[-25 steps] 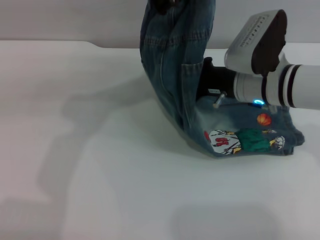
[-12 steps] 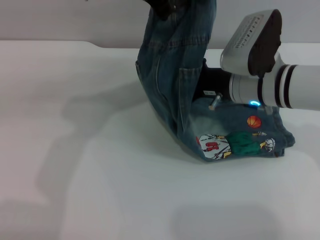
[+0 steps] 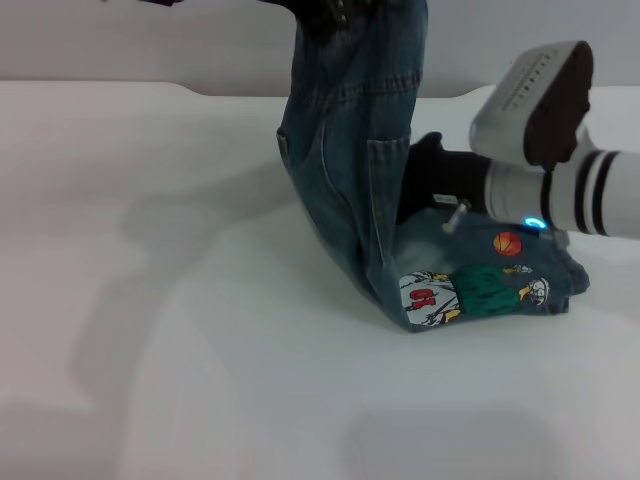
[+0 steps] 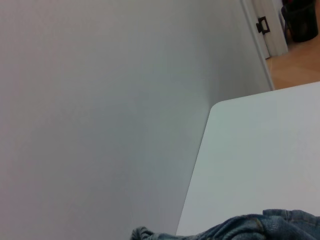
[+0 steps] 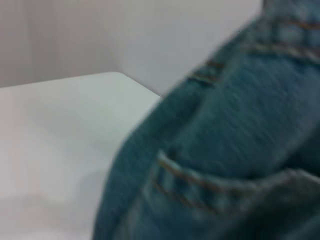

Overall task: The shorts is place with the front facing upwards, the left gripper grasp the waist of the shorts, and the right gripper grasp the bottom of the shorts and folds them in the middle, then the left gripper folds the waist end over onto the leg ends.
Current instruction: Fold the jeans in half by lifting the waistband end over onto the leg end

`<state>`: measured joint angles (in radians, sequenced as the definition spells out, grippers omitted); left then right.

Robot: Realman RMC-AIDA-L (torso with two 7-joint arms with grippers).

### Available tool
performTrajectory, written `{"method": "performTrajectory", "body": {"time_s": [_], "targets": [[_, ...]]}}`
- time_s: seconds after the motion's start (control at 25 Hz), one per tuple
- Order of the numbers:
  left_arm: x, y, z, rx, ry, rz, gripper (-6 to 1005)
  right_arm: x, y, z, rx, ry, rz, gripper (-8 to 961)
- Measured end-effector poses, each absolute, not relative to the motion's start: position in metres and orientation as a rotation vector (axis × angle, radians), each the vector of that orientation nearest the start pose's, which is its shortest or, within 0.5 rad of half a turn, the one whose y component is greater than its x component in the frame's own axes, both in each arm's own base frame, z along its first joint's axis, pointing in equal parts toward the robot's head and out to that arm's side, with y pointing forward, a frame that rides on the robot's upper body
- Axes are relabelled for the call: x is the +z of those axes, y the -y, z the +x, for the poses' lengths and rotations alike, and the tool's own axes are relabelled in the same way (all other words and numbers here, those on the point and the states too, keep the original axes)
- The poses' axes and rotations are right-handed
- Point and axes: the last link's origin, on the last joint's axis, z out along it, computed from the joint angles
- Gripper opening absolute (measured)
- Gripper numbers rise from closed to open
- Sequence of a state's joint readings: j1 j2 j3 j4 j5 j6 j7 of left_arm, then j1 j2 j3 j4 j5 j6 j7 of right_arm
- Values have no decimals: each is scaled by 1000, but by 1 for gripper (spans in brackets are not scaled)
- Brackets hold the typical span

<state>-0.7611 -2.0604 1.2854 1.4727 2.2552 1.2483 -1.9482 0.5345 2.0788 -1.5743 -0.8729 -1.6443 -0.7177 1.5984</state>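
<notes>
Shorts (image 3: 355, 160) hang from left tool (image 3: 335, 12), hems tabled.

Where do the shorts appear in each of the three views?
Head view: the shorts hang from the top edge at centre, and their lower end lies on the table, right of centre.
Left wrist view: only a strip of denim shows at the bottom edge.
Right wrist view: the denim fills the right half, with a pocket seam.
Shared landmark: the white table's rounded corner.

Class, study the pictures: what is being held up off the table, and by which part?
The shorts hang from their waist end, held at the head view's top edge by the left gripper; the printed leg ends lie on the table.
</notes>
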Motion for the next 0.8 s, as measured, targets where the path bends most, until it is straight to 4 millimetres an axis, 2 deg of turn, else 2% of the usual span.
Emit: {"method": "performTrajectory", "body": {"time_s": [0.24, 0.48, 0.6, 0.8], "targets": [[39, -406, -41, -113, -218, -2588, 69, -63, -387, 206, 335, -464, -2501, 8], [30, -403, -46, -90, -223, -2606, 69, -50, -389, 219, 349, -515, -2437, 8], [27, -401, -47, -89, -223, -2614, 69, -37, -392, 228, 365, -552, -2379, 9], [21, -398, -48, -84, -232, -2628, 69, -5, -400, 248, 407, -629, -2238, 9]]}}
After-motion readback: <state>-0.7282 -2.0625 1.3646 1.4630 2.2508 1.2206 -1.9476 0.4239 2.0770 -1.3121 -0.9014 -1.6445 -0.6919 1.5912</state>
